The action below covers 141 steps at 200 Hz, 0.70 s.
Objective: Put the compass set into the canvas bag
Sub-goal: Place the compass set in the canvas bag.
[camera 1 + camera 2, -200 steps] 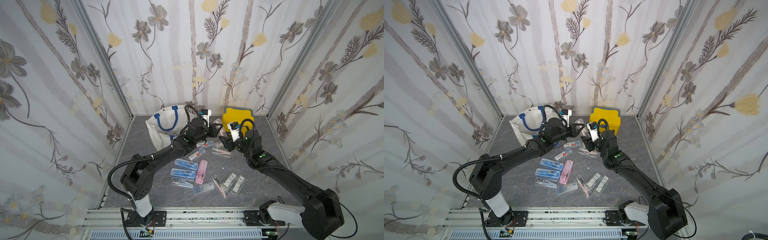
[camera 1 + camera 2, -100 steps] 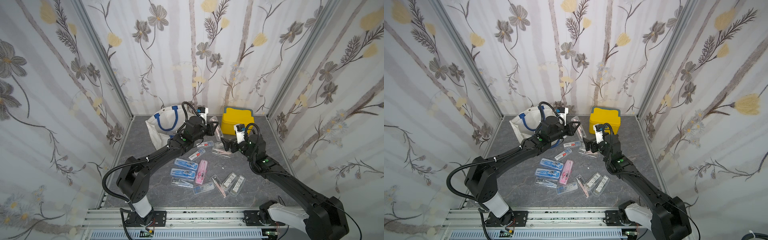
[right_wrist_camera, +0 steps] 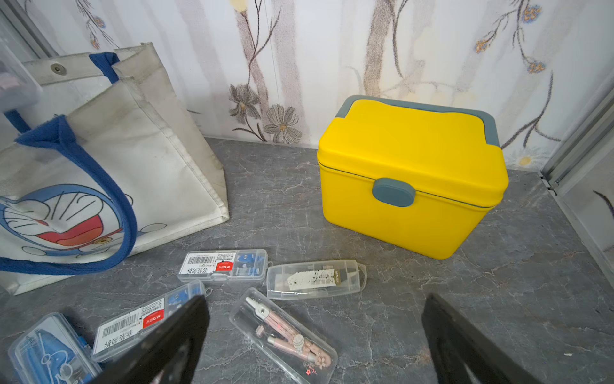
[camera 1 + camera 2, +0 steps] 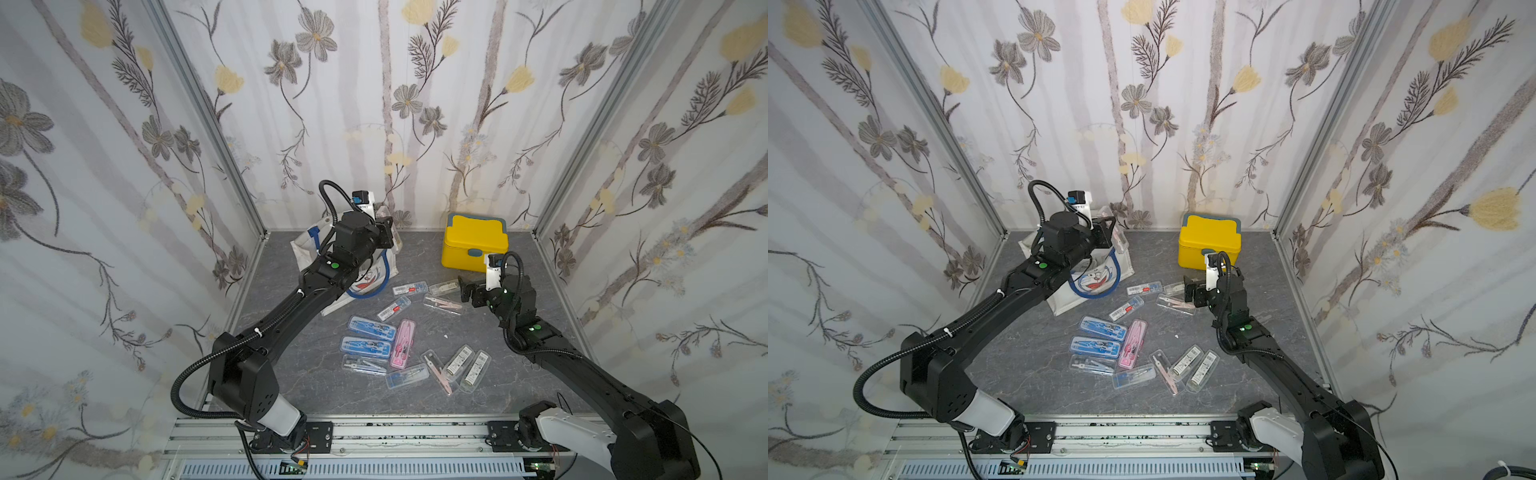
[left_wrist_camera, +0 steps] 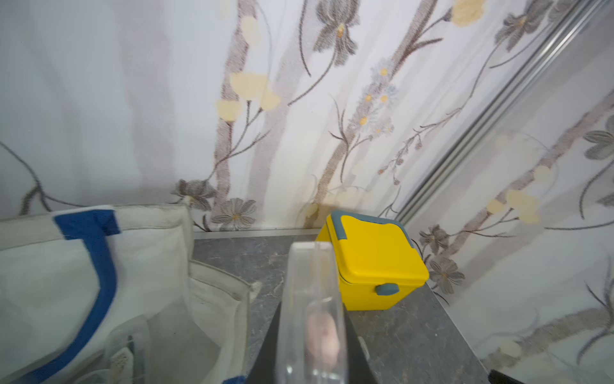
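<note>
My left gripper [image 4: 385, 227] is shut on a clear compass set case [image 5: 312, 299] with a pink compass inside. It holds the case on edge just above the right rim of the open canvas bag [image 5: 149, 266]. The bag is white with blue handles and a cartoon cat face [image 4: 1096, 282] and stands at the back left [image 4: 365, 286]. My right gripper [image 3: 314, 316] is open and empty, low over another pink compass set [image 3: 282, 335] on the floor. In both top views it [image 4: 465, 289] hovers by the floor cases [image 4: 1175, 305].
A yellow lidded box [image 4: 473, 245] stands at the back right, just behind my right gripper [image 4: 1190, 286]. Several more compass cases, clear, blue and pink [image 4: 401, 343], lie scattered over the middle of the grey floor. Flowered walls close in three sides.
The right gripper has opened and drawn back to the right, away from the left gripper. The left gripper has carried the clear case back and left to the bag's rim.
</note>
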Each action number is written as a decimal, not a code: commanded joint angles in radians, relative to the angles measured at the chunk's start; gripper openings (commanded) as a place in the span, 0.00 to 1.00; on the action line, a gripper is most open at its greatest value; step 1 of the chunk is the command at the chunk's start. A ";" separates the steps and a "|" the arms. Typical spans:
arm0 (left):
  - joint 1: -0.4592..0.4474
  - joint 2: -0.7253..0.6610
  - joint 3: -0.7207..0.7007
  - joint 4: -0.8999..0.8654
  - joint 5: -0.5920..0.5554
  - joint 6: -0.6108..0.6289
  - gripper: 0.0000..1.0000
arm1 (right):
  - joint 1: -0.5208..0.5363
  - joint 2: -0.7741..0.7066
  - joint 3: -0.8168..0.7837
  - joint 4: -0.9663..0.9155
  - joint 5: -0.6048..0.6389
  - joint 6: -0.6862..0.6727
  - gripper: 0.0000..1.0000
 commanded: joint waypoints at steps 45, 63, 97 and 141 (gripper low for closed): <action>0.089 0.000 0.042 -0.200 -0.233 0.130 0.06 | -0.014 0.056 -0.006 0.019 -0.009 0.022 0.99; 0.098 0.034 0.051 -0.233 -0.271 0.163 0.06 | -0.016 0.067 -0.006 0.020 -0.015 0.025 1.00; 0.111 0.157 0.112 -0.331 -0.342 0.210 0.06 | -0.019 0.080 -0.005 0.016 -0.021 0.027 0.99; 0.112 0.307 0.170 -0.418 -0.409 0.235 0.06 | -0.029 0.086 0.003 0.004 -0.023 0.020 0.99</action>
